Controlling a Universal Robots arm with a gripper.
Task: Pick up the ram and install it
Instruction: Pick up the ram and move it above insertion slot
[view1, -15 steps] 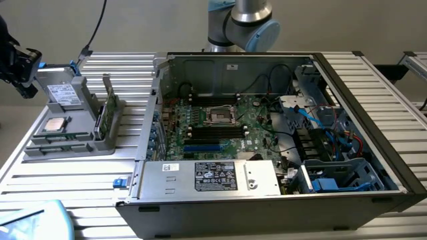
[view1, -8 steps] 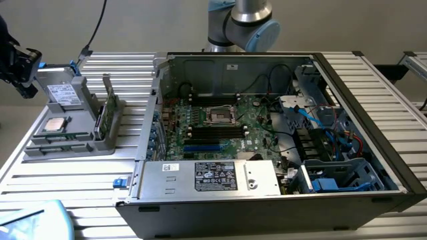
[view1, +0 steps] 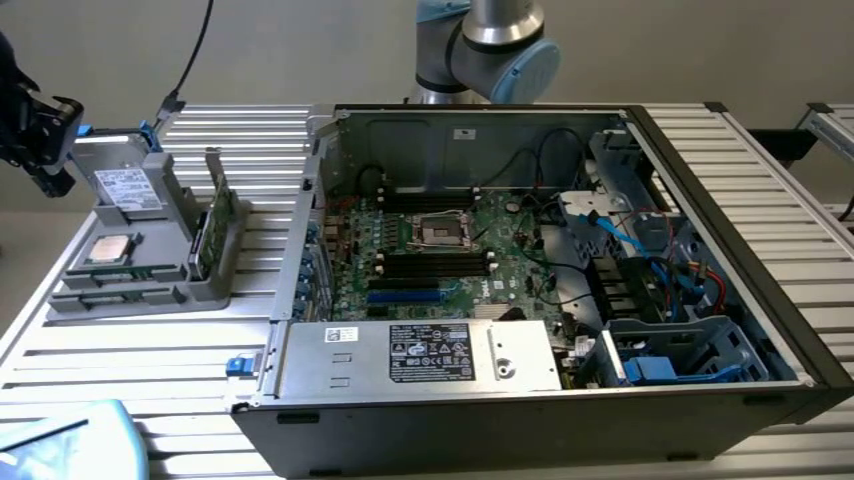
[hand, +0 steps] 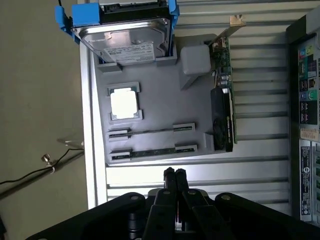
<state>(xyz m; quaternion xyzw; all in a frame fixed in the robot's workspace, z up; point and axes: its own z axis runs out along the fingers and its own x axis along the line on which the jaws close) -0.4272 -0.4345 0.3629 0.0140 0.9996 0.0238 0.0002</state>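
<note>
Two ram sticks stand on edge in slotted holders on the grey tray (hand: 160, 85); the nearer ram (hand: 152, 150) and the second ram (hand: 150, 132) show thin green edges. In the exterior view the ram (view1: 120, 272) lies at the tray's front. My gripper (hand: 174, 173) is shut with nothing in it. It hovers over the slatted table just short of the tray, beside the nearer stick. In the exterior view the gripper (view1: 54, 178) hangs at the far left, above the tray's edge.
The tray also carries a hard drive in a blue frame (hand: 125, 35), a square silver processor (hand: 124, 103) and an upright green card with a bracket (hand: 223, 100). The open computer case (view1: 721, 160) holds the motherboard with black memory slots (view1: 427, 262). A cable (hand: 30, 172) lies on the floor.
</note>
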